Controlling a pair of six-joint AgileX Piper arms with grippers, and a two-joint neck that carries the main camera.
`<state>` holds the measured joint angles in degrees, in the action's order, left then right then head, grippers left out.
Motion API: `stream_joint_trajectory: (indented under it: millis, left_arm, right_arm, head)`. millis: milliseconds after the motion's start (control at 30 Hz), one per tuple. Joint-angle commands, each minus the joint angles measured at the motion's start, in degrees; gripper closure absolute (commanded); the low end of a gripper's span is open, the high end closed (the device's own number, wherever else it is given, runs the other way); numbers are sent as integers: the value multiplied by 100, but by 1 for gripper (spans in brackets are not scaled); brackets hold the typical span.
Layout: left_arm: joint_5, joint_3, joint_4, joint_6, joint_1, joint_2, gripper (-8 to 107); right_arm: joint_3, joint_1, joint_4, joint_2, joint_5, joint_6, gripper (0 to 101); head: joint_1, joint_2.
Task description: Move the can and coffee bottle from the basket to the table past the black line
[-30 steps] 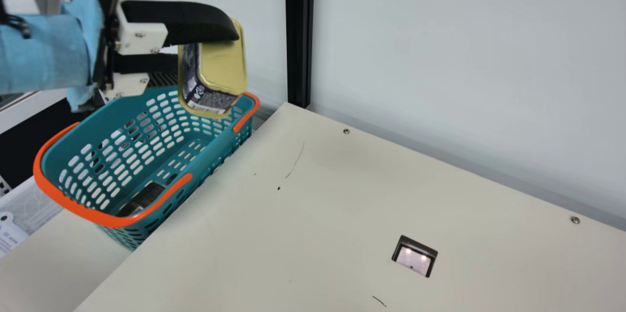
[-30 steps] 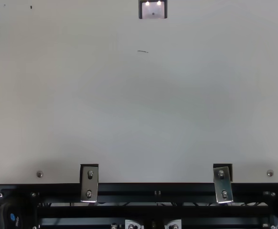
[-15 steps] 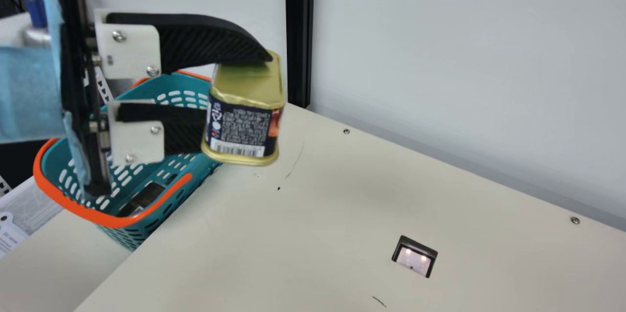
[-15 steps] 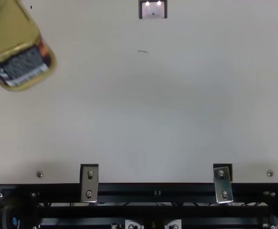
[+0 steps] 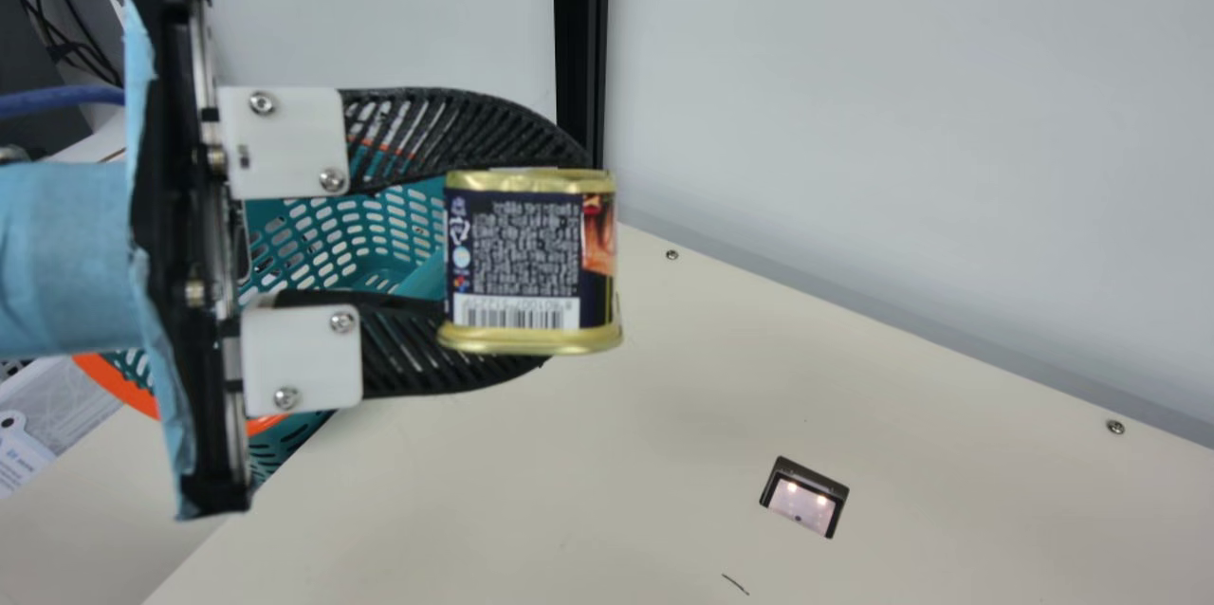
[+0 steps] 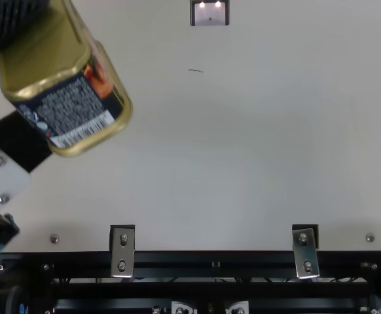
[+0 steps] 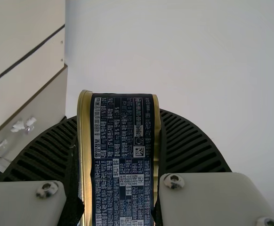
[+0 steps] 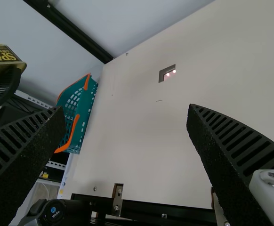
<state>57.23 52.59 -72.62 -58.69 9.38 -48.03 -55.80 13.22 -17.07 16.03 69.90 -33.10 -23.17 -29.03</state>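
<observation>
Table lies below the left gripper; basket is behind its fingers in main view. That hand has swung out from above the basket over the last second, can now over the table. Right gripper is wide, nothing between its fingers. Can is clamped between the left fingers, off the table. Lift-out's done; carry past the line and set-down remain, then presumably the coffee bottle

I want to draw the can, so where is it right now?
In the main view, the can is up at the left, between the left tool's fingers, in front of the basket.
</observation>
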Motion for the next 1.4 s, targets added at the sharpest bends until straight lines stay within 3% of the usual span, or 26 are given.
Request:
stream_joint_trajectory:
  millis: [0,800,1067,1367]
  left_arm:
    - [0,0,0,0,0,0,89]
    - [-112,-47,-7,224,90,15,89]
    - [-969,85,687,1181,142,-355,89]
    - [-2565,214,1640,2507,-552,-1010,89]
  right_arm:
    - [0,0,0,0,0,0,0]
    - [0,0,0,0,0,0,0]
    - [0,0,0,0,0,0,0]
    - [0,0,0,0,0,0,0]
  head:
    - [-183,-99]
    - [-183,-99]
    - [-183,-99]
    - [-183,-99]
